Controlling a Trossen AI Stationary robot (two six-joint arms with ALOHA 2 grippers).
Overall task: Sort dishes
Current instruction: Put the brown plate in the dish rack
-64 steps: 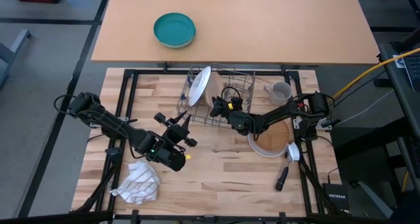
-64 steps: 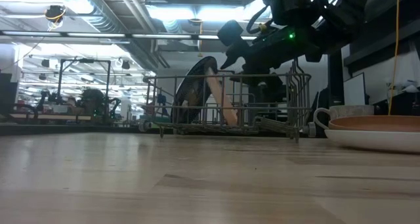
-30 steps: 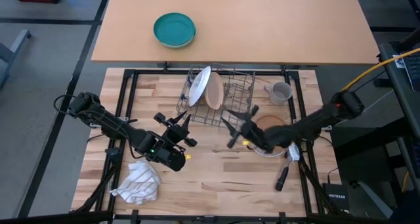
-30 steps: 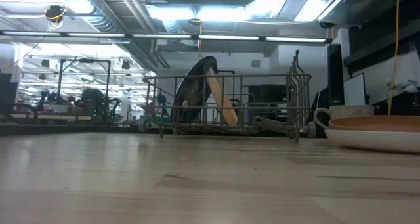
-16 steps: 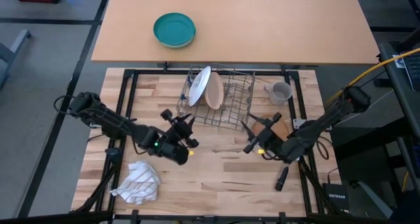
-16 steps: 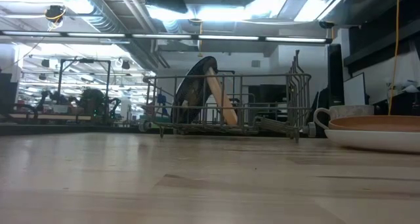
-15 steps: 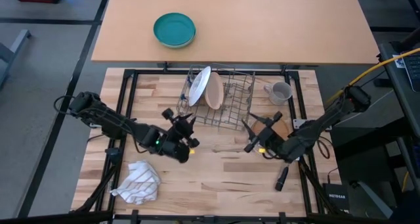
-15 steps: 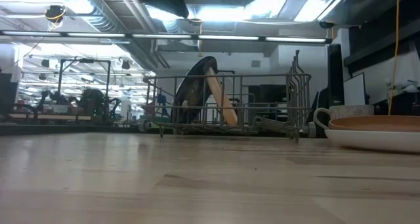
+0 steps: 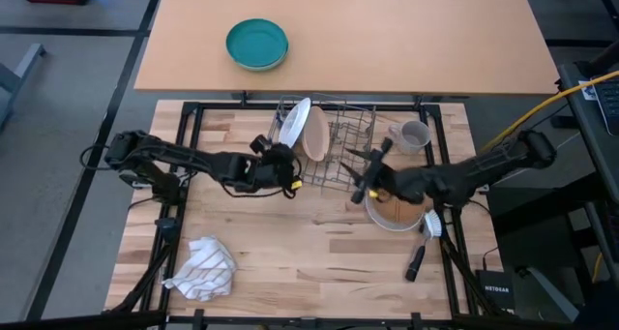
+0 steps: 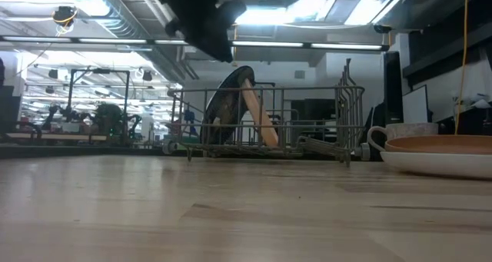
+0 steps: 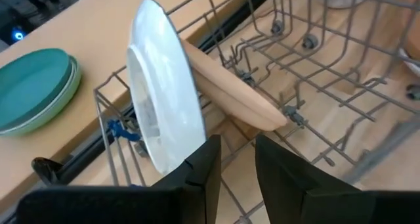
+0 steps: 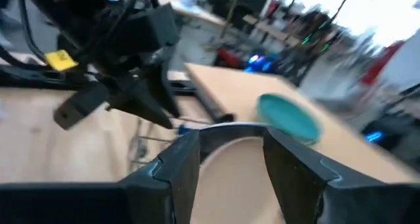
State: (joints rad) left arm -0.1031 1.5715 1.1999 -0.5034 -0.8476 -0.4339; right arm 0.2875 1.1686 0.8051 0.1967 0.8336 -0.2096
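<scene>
Wooden table [image 9: 319, 243], white plate [image 11: 161, 112] just beyond left pincer [image 11: 233, 165]

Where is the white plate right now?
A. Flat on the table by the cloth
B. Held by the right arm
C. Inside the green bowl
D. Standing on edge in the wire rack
D: the white plate stands on edge in the rack, with the pink bowl leaning right behind it.
</scene>
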